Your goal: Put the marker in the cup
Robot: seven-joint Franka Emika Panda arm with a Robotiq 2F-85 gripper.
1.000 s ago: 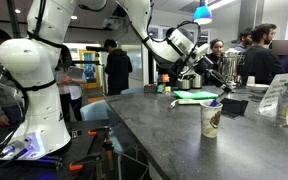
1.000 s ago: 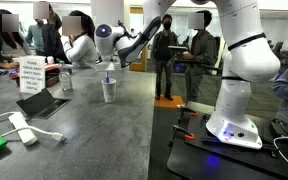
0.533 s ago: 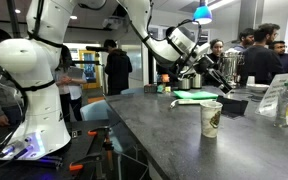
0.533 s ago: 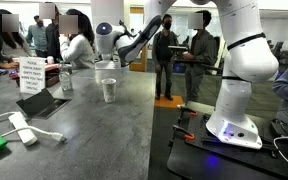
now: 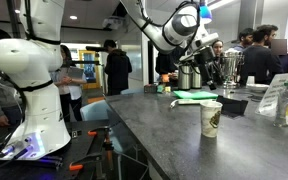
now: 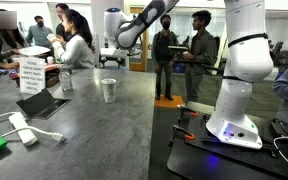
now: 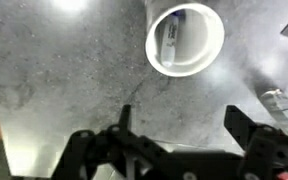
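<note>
Grey counter (image 6: pixel 114 135), printed sign (image 6: pixel 31 75), steel urns (image 5: pixel 190 74), standing people (image 6: pixel 198 45)

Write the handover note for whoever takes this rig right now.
Tool: open and empty, fingers wide apart, hanging above the cup and touching nothing.
Marker: inside the cup, as the wrist view shows looking down into it.
Cup: upright on the grey counter.
Done: the marker is in the cup and the tool has let go of it.
Left: nothing on the task itself, as far as the pictures show; probably just move the arm away without knocking the cup.
</note>
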